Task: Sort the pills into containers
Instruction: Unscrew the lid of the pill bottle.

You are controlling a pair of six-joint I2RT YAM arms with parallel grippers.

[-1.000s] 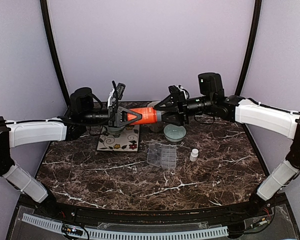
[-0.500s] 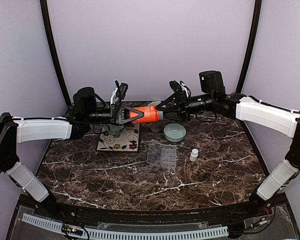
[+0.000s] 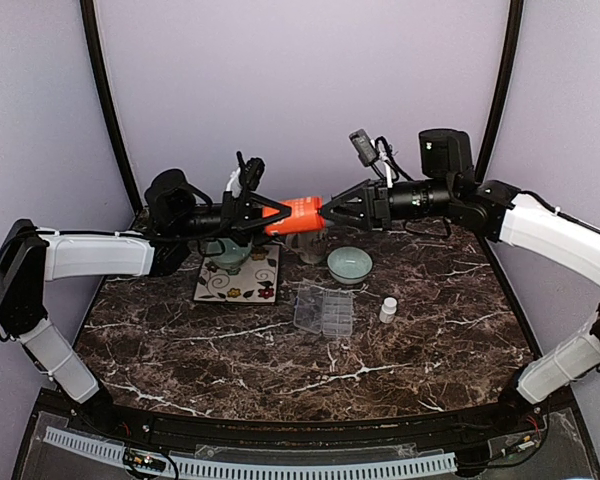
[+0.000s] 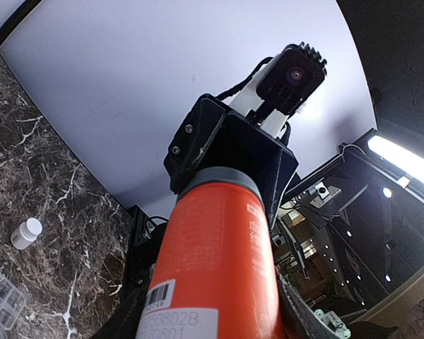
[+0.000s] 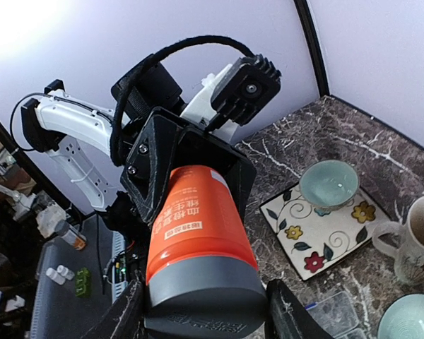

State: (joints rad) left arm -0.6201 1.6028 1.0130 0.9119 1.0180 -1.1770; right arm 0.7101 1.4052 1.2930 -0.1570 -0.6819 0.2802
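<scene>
An orange bottle (image 3: 296, 215) with a grey cap (image 5: 205, 300) hangs level in the air above the back of the table. My left gripper (image 3: 263, 213) is shut on its orange body (image 4: 219, 268). My right gripper (image 3: 336, 211) is shut on the cap end, one finger on each side of it. The clear pill box with its containers (image 3: 324, 310) lies flat on the table below, lid open. No pills show in any view.
A small white bottle (image 3: 388, 309) stands right of the pill box. A pale green bowl (image 3: 350, 265) sits behind it. Another bowl (image 3: 225, 254) rests on a flowered tile (image 3: 238, 281), and a mug (image 5: 417, 240) stands between the bowls.
The bottle has risen a little and shifted right, carried by both arms. My right gripper closed in on the cap and its wrist lifted.
</scene>
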